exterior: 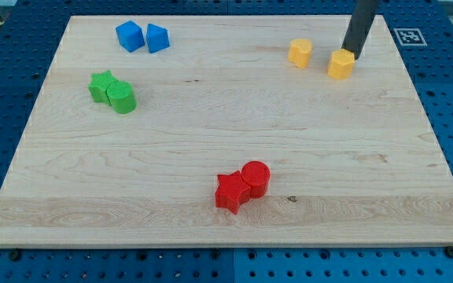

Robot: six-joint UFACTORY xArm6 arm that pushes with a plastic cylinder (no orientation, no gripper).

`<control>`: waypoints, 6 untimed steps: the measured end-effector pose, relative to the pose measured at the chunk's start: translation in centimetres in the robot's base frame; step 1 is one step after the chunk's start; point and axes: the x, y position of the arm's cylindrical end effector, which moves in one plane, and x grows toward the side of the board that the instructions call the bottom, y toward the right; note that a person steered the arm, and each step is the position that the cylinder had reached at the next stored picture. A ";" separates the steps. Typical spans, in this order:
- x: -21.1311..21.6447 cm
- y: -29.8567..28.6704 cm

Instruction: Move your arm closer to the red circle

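The red circle (255, 178) sits low on the bench (211, 118), a little right of the middle. It is round like a short can. A red star (230, 192) touches it on its lower left side.

The arm has no hand, so nothing is being held or squeezed. It ends in a dark rod (361, 27) that comes down from the view's top, far on the right. The rod leans a little, with its top more to the right than its bottom. The tip (349, 53) sits right at the top edge of a yellow block (340, 64) and seems to touch it. The tip is well apart from the red circle, which lies far down and to the left of it.

A second yellow block (300, 53) stands near the first one, to its left.

Two blue blocks (130, 36) (157, 38) sit side by side near the top left corner. Below them, by the left edge, a green star (101, 86) touches a green circle (122, 98).
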 end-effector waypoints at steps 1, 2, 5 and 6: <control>3.2 -0.4; 5.6 0.9; 17.1 -13.5; 19.6 -19.4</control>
